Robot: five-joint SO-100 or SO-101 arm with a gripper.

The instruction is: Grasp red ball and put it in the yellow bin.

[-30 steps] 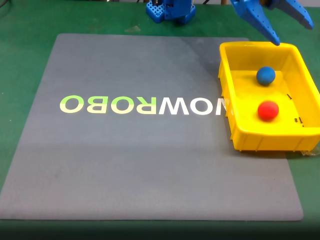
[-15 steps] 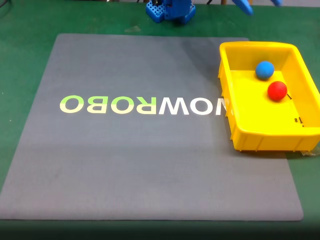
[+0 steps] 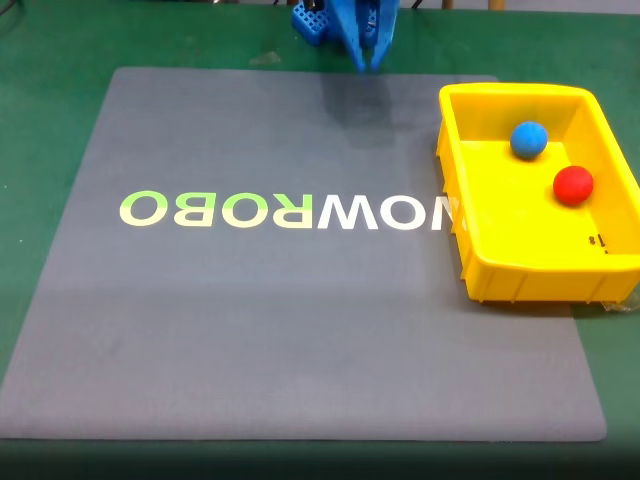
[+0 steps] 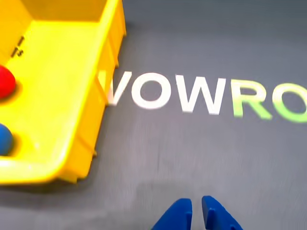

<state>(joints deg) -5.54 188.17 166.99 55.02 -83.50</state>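
A grey mat [image 3: 300, 300] is covering the green tabletop [image 3: 40, 60]. The yellow bin [image 3: 480, 270] is sitting at its right edge, holding the red ball [image 3: 573, 185] near a blue ball [image 3: 529, 139]. The pincer [image 4: 196, 213] is hanging nearly pressed together, gripping nothing.

Red ball [image 4: 5, 82] cut off, perhaps half.

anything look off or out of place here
Nothing stands out. The red ball and blue ball both lie inside the upright yellow bin, slightly apart. The bin sits at the grey mat's right edge in the fixed view, covering the printed lettering's end.
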